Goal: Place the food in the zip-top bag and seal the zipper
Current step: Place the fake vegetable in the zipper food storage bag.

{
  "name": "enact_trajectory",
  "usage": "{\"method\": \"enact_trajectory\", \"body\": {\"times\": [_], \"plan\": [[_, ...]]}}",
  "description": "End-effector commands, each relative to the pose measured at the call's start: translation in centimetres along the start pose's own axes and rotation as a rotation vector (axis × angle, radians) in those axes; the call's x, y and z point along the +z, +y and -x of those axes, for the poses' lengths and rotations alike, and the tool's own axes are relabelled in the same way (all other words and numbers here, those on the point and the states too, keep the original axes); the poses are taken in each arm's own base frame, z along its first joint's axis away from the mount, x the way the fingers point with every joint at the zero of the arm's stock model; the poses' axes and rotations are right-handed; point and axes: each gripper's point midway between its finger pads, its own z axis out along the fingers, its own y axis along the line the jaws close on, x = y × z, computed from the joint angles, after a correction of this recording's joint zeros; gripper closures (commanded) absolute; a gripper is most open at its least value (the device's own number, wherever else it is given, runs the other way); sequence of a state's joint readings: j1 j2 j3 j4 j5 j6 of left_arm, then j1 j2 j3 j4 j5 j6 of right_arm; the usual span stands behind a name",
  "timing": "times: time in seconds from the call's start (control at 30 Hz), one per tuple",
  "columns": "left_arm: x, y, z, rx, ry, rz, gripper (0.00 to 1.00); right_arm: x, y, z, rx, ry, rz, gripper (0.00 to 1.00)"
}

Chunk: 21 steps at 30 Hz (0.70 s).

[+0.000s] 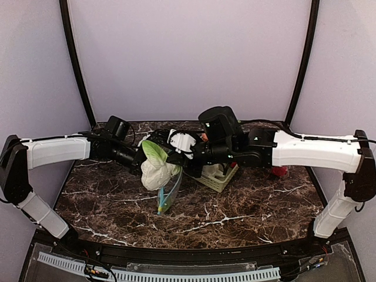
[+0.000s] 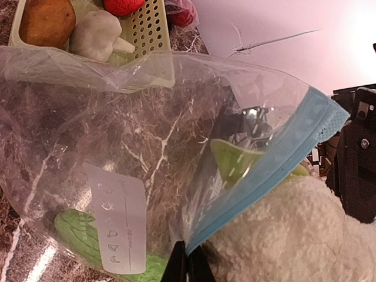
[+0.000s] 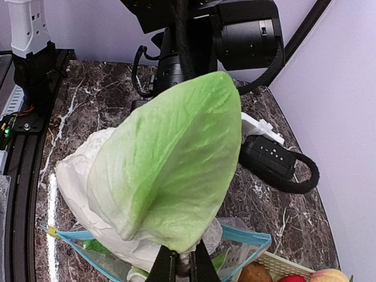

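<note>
The clear zip-top bag [image 2: 117, 153] with a blue zipper strip [image 2: 276, 158] hangs above the table, and my left gripper [image 2: 188, 267] is shut on its rim. A green piece of food [image 2: 73, 232] lies in the bag's bottom. My right gripper [image 3: 179, 267] is shut on the base of a white cauliflower [image 3: 76, 182] with a big green leaf [image 3: 176, 164], held at the bag's open mouth [image 3: 249, 238]. In the top view the cauliflower [image 1: 155, 170] sits between the left gripper [image 1: 143, 160] and the right gripper [image 1: 176, 155], with the bag [image 1: 167, 197] dangling under it.
The pale green lattice basket [image 1: 218, 179] stands under the right arm; it holds a brown potato [image 2: 47, 20], a small white piece [image 2: 97, 35] and a red piece [image 2: 120, 4]. A red item [image 1: 280, 171] lies on the table at the right.
</note>
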<state>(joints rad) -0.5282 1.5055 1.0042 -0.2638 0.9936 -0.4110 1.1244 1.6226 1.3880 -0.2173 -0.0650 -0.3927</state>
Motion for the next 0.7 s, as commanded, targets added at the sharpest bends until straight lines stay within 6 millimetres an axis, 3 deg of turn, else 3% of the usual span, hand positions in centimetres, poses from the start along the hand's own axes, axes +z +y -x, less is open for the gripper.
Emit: {"method": "enact_trajectory", "body": {"times": [0.0,0.23,0.67], "plan": [[-0.4,-1.5,-0.6,0.041,0.028,-0.041,0.99,-0.6,-2.7,-3.6,-0.003,0.111,-0.118,1.00],[-0.8,0.3,-0.3,0.043,0.013,0.044,0.99,-1.8,-3.9,-4.3,0.004,0.127,-0.169,1.00],[-1.1,-0.4,-0.1,0.093,0.009,0.031,0.99,-0.6,-5.8,-7.0,0.014,0.255,-0.275,1.00]]}}
